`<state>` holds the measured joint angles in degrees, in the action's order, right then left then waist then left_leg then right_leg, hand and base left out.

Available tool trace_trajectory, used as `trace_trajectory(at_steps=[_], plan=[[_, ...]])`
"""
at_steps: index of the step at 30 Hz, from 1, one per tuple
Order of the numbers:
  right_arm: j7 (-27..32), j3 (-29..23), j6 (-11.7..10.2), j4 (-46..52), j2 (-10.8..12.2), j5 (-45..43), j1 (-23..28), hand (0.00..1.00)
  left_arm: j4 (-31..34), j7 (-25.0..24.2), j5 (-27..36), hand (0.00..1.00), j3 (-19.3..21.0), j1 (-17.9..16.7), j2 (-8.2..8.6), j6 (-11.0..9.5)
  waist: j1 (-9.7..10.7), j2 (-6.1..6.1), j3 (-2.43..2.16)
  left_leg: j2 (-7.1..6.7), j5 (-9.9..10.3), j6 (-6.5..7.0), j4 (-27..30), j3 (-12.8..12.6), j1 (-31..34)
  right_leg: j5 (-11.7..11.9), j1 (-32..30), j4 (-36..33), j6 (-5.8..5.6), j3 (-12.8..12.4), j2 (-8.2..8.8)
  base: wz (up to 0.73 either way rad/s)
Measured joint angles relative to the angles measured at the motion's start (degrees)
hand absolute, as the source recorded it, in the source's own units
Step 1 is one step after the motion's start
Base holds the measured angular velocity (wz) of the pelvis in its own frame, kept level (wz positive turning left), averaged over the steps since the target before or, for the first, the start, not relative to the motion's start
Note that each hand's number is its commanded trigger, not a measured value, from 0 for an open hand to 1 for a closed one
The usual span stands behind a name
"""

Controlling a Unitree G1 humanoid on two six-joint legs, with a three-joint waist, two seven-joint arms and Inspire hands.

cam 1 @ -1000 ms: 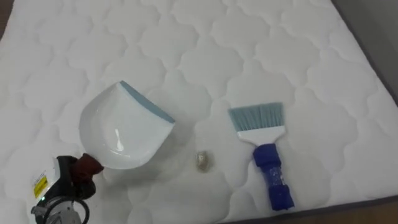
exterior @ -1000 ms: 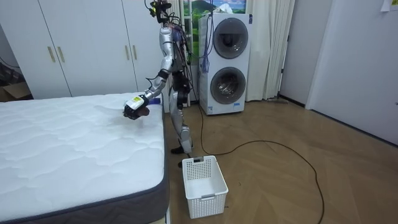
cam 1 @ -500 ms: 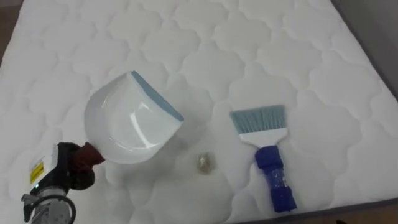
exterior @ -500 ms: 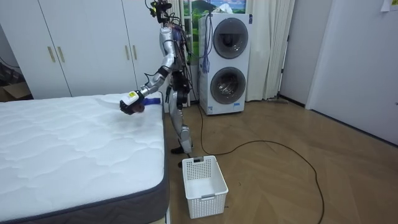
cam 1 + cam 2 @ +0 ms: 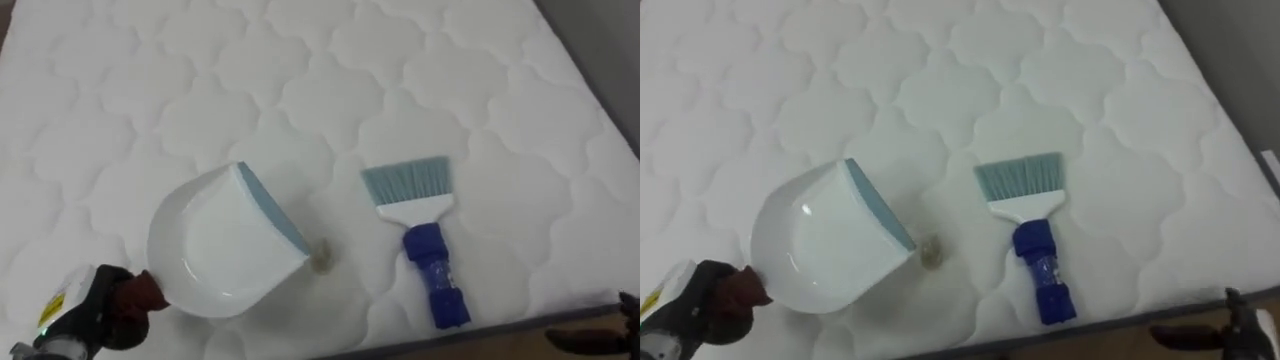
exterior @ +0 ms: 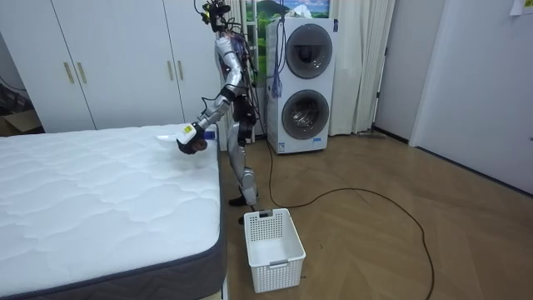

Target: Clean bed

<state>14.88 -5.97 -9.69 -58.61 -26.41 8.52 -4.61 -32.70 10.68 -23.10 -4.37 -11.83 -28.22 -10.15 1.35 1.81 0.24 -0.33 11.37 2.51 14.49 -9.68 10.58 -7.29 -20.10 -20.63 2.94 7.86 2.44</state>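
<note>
My left hand (image 5: 95,310) is clamped on the dustpan (image 5: 225,245) handle, its lip just beside the crumb (image 5: 321,257) on the bed (image 5: 300,80); nothing is swept in yet, the brush (image 5: 425,245) lies untouched, and my right hand (image 5: 1245,322) is open and empty at the bed's edge.
</note>
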Motion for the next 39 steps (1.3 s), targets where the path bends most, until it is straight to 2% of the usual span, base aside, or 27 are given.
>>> trace_trajectory(at_steps=[3, 7, 9, 14, 18, 21, 24, 26, 31, 33, 39], plan=[[5.3, -0.4, -2.0, 4.6, -0.7, 0.0, -0.7, 0.0, 0.1, -1.2, -0.1, 1.0, 0.0, -1.6, 0.0, 0.1, 0.1, -0.21, -0.04, -0.01, 0.0, 0.0, -0.1, 0.0, 0.3, 0.0, -0.4, 0.0, 0.01, 0.0, 0.02, 0.01], [11.5, -1.5, -2.9, 10.4, -0.8, -2.1, -1.0, 0.0, 0.4, -2.4, -0.3, 1.0, 0.0, -3.7, 0.01, 0.1, 0.0, -0.27, -0.12, -0.02, 0.0, -0.02, -0.3, 0.0, 0.7, 0.0, -0.9, -0.3, 0.04, 0.0, 0.0, 0.02], [16.3, -2.0, -4.2, 12.9, -0.8, -4.6, -1.1, 0.0, 0.2, -3.0, -0.9, 1.0, 0.0, -4.7, 0.01, 0.3, -0.2, -0.28, -0.12, -0.01, 0.0, -0.02, -0.3, 0.0, 0.8, 0.0, -0.9, -0.3, 0.05, 0.0, -0.01, 0.0], [22.2, -1.8, -5.6, 17.7, -0.7, -7.1, -1.4, 0.0, 0.0, -5.8, -1.5, 1.0, 0.0, -4.6, 0.09, 1.1, -0.8, -0.29, -0.11, 0.07, 0.0, -0.01, -0.1, -1.1, 0.8, 0.0, -0.9, -0.1, -0.03, -0.2, 0.02, -0.04], [26.7, 0.5, -6.9, 19.0, -0.7, -8.1, -2.1, 0.0, -0.5, -7.9, -1.5, 1.0, -0.3, -3.7, 0.09, 1.5, -1.6, -0.22, -0.03, 0.16, 0.0, 0.0, 0.2, -1.2, 1.1, 0.0, -1.0, 0.0, -0.03, -0.2, -0.03, 0.0], [27.5, 3.1, -8.0, 19.0, -0.7, -9.3, -2.2, 0.0, -2.2, -8.9, -1.5, 1.0, -0.3, -2.6, 0.09, 1.5, -1.9, 0.03, 0.11, 0.33, 0.0, -0.01, 0.4, -1.2, 1.6, 0.0, -1.1, 0.2, -0.02, 0.1, -0.09, 0.07], [27.5, 5.1, -8.0, 19.2, -0.7, -9.2, -2.2, 0.0, -2.8, -9.3, -2.4, 1.0, -0.3, -2.2, 0.13, 1.6, -2.1, 0.33, 0.17, 0.51, 0.0, -0.06, 0.7, -1.3, 2.4, 0.1, -1.8, 0.7, 0.08, 0.2, -0.24, 0.04], [27.5, 6.2, -8.0, 19.9, -0.7, -9.2, -2.2, 0.0, -3.1, -9.7, -2.4, 1.0, -0.3, -2.2, 0.13, 2.3, -2.8, 0.45, 0.19, 0.53, 0.0, -0.08, 1.0, -1.3, 3.4, 0.1, -2.9, -0.2, 0.21, 0.3, -0.19, 0.0], [27.0, 11.5, -8.0, 21.2, -0.4, -9.0, -2.3, 0.0, -6.8, -10.0, -2.4, 1.0, -1.4, 0.9, 0.22, 3.7, -3.5, 0.88, 0.25, 0.54, 0.0, -0.1, 1.3, -1.2, 4.3, 0.0, -3.8, -0.7, 0.45, 0.4, -0.04, 0.01], [25.6, 12.8, -8.0, 21.1, 0.3, -10.5, -2.6, 0.0, -7.3, -10.0, -2.5, 1.0, -1.6, 2.1, 0.3, 3.8, -3.5, 1.19, 0.45, 0.46, 0.0, -0.09, 1.4, -1.1, 4.9, 0.0, -4.2, -0.7, 0.41, 0.5, 0.06, 0.04], [22.5, 16.3, -7.5, 19.3, 2.9, -11.1, -2.3, 0.0, -7.6, -9.4, -5.9, 1.0, -1.6, 4.4, 0.3, 5.1, -3.9, 1.22, 0.47, 0.4, 0.0, -0.09, 2.3, -1.2, 6.8, 0.0, -6.0, -1.1, 0.4, 0.6, 0.33, 0.01]])
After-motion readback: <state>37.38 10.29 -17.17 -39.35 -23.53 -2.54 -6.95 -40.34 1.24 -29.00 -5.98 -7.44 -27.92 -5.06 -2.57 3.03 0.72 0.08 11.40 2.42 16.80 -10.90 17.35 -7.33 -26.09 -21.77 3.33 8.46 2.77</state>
